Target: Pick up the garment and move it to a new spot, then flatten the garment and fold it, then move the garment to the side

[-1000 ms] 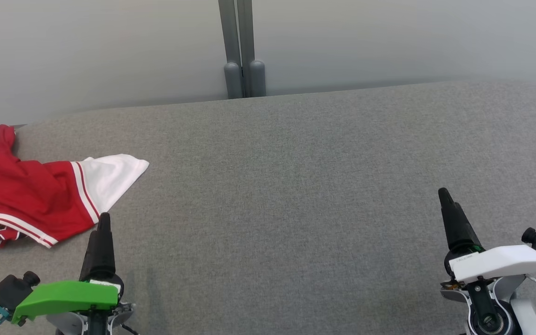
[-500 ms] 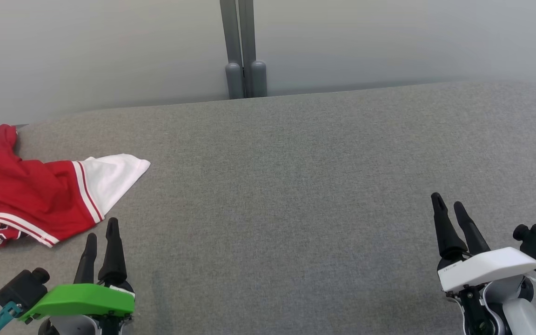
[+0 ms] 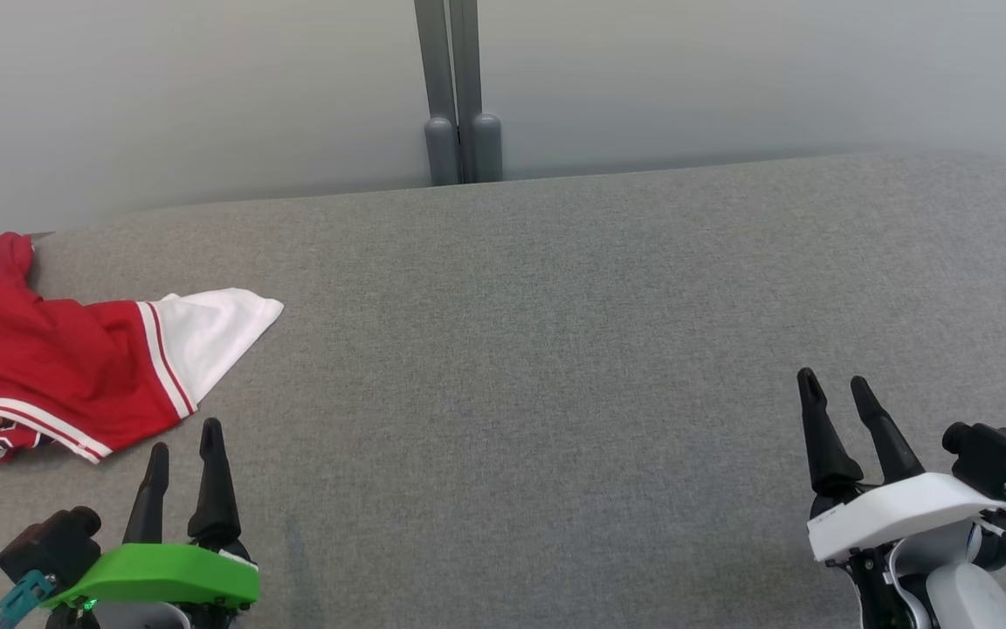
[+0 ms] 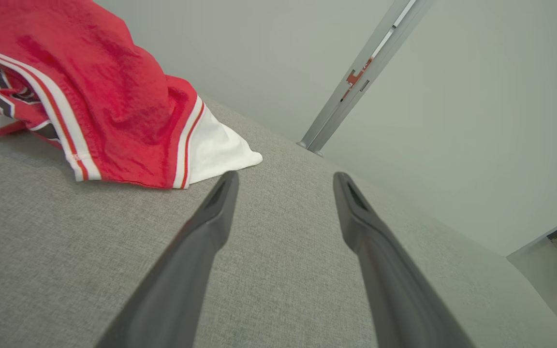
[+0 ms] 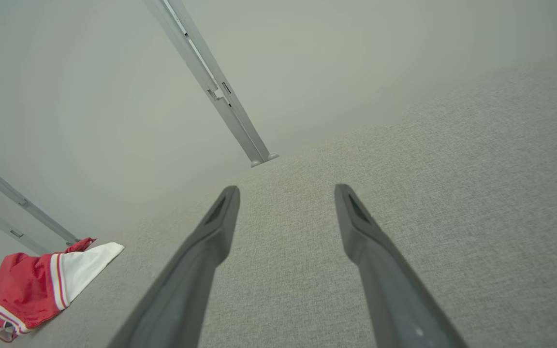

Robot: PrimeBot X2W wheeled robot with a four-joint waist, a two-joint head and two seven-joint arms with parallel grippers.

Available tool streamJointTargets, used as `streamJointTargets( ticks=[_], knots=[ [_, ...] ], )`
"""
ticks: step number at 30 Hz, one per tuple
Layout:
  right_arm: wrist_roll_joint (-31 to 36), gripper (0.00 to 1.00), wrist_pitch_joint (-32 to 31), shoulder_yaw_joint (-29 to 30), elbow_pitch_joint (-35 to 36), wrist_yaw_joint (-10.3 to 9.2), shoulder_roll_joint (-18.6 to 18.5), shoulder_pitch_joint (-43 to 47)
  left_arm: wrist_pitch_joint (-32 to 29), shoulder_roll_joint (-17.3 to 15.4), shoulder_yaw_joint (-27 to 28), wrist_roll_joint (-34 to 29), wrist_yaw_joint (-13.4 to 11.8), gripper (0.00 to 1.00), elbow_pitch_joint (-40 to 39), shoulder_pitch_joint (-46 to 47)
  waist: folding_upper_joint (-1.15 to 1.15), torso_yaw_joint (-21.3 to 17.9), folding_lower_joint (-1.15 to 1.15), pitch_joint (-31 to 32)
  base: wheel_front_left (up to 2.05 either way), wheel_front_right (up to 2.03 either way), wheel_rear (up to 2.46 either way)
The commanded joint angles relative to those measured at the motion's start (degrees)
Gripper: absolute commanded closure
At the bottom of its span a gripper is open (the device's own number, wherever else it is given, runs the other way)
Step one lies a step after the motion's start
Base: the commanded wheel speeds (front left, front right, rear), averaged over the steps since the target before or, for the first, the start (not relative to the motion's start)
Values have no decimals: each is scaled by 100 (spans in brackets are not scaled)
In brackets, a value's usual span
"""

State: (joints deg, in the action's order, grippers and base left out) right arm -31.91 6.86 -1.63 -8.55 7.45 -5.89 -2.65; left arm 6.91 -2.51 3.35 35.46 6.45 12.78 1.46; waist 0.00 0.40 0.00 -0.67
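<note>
One broad grey cloth-covered table (image 3: 555,306) bears the red and white garment (image 3: 49,367), crumpled at its left edge just beyond the left gripper (image 3: 184,435), whose fingers are spread with nothing between them, while the right gripper (image 3: 833,378), likewise spread and holding nothing, stands well apart.

No readable text anywhere. garment (image 3: 49,367) at 9 o'clock on the grey surface (image 3: 512,349): dark-and-white print at its 7 o'clock corner, crumpled, illegible. right gripper (image 3: 833,378) at 4 o'clock: tiny dark marking on the front edge of its white cover (image 3: 896,515), too small to read. Left wrist view: orange tag (image 4: 354,77) on the grey post (image 4: 380,46) at 1 o'clock, no characters resolvable.
</note>
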Motion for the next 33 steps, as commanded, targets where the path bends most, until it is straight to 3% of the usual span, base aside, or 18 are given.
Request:
streamJointTargets(
  ticks=[1, 33],
  knots=[
    [192, 0, 60, -24, 57, 3, -34, -12, 56, -56, 24, -185, -36, 0, -78, 5, 0, 0, 0, -5, 0, 0, 0],
    [1933, 0, 504, 39, 98, 4, 40, 147, 501, -78, 101, -2066, -57, 0, -38, -150, 0, 21, 0, -63, 0, 0, 0]
  ],
)
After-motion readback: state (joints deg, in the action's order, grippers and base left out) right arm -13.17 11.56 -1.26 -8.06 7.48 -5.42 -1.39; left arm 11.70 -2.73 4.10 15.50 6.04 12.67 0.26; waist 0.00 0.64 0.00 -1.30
